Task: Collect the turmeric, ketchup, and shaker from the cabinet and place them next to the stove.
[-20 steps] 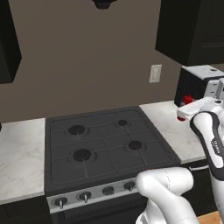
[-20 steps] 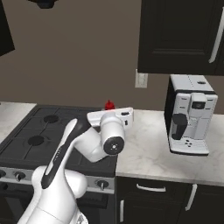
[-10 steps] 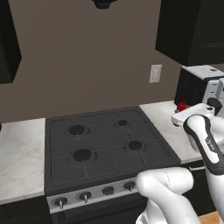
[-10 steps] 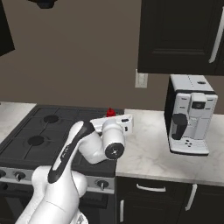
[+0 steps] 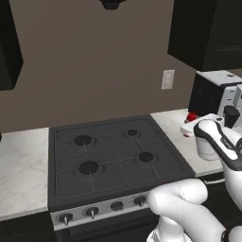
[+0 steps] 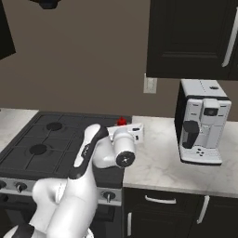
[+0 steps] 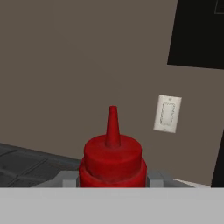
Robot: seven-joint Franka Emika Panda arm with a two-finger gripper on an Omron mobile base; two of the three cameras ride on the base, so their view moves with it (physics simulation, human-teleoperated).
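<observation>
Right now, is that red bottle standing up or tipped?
Upright: the ketchup points its nozzle straight up in the hand view, gripped by the pincer.

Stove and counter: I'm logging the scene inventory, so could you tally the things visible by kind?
Ketchup bottles: 1, the ketchup, held in the shut jaws
Stoves: 1, the stove
Coffee machines: 1, the coffee machine
Wall outlets: 1, the outlet
Total: 4
</observation>
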